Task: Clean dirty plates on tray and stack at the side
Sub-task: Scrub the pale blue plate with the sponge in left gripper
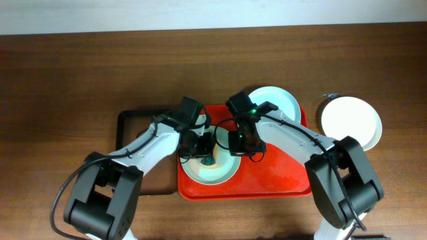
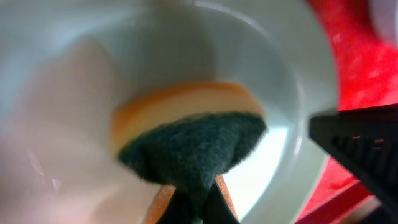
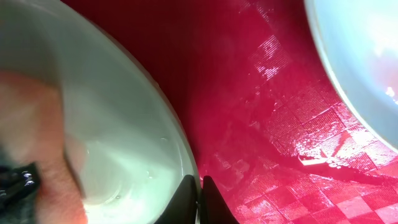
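Starting at the left, the black tray [image 1: 130, 120] sits partly under the left arm and plays no part in this step. The left claw [image 1: 203, 152] is closed on a sponge [image 2: 193, 137], pinched at its near end. The dark green scouring face and yellow body press down into the bowl of the pale green plate [image 1: 220, 175]. That plate lies on the left half of the red tray [image 1: 280, 173], directly under the claw, so the wipe needs only a slide, no reach. The sponge's long side runs across the left wrist view, so a stroke at right angles to it would probably cover the most surface. Whether any red smear is left on the plate cannot be told; the wrist views are too blurred.

Just right of the sponge, the right claw [image 3: 199, 196] comes in from the plate's right side. Its two fingers are closed over the rim, one inside and one outside, steadying the plate against the push of the sponge. The two claws are close together, so a long stroke to the right risks a bump.

Further right, the pale blue plate [image 1: 277, 100] rests at the tray's far right corner, apart from the green one. The white plate [image 1: 350, 123] lies off the tray on the table, near its right edge. That looks like the stacking spot, and the right arm is the nearer one to it.
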You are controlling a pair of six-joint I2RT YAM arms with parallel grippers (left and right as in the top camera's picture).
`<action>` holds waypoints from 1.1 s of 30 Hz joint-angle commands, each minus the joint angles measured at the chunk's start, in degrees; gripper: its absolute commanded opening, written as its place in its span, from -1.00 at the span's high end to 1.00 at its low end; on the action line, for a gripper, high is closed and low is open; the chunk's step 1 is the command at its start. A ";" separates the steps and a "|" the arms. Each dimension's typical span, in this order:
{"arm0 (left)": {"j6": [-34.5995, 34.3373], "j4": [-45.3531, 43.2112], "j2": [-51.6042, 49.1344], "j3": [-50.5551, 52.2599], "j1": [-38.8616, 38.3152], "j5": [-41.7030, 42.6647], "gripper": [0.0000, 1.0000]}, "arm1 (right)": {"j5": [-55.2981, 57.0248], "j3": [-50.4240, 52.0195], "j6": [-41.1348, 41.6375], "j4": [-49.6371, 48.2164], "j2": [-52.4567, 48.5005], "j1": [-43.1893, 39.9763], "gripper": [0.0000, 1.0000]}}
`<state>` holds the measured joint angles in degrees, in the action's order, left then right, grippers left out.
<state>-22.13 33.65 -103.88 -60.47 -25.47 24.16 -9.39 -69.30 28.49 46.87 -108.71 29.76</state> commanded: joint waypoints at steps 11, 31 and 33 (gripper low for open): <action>2.05 5.84 1.31 -0.42 0.15 -17.86 1.00 | -0.72 1.49 0.44 -1.92 -0.37 0.22 0.92; 3.69 2.73 3.08 1.60 0.35 -19.02 1.00 | -0.74 1.49 0.44 -1.90 -0.37 0.22 0.92; 3.32 0.04 2.05 4.11 0.35 -15.30 1.00 | -0.74 1.49 0.44 -1.90 -0.37 0.22 0.92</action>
<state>-18.04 35.81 -100.27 -60.40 -24.99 6.24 -9.63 -68.75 28.51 45.71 -108.68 29.76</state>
